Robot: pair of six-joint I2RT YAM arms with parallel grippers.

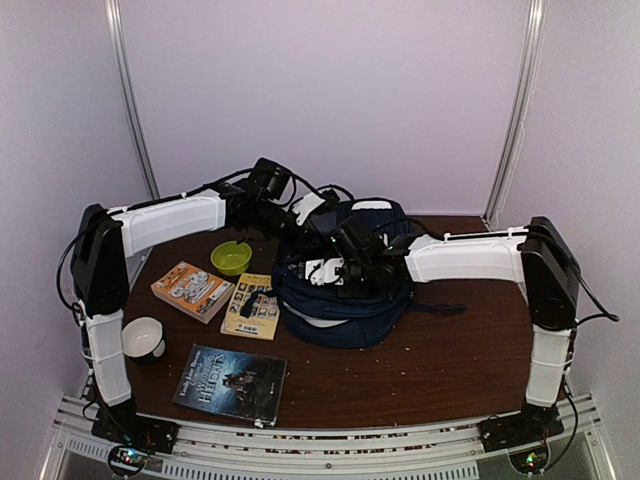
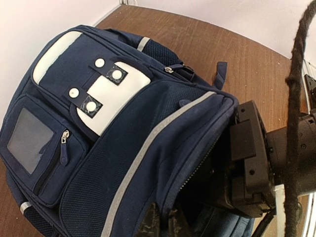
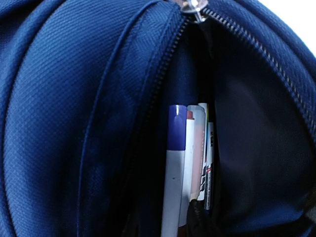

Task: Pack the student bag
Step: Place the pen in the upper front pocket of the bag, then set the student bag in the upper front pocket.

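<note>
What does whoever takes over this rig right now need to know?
Left gripper: shut, apparently pinching the backpack at the edge of its opening.
Right gripper: at the open compartment; jaws partly open; can't tell whether they are moving.
Done: pens stand inside the backpack.
To do: orange book, yellow book and dark book lie on the table left of the backpack. Green bowl and white cup are also out; unclear if they go in.

- Left arm (image 1: 165, 220) rises from its base to a high elbow, forearm reaching right.
- Left tool (image 2: 162, 224) has its fingers pressed together.
- Right arm (image 1: 465, 255) reaches left, forearm level.
- Right tool (image 1: 352, 266) points downward; its fingers are partly open; whether they are moving is unclear.
</note>
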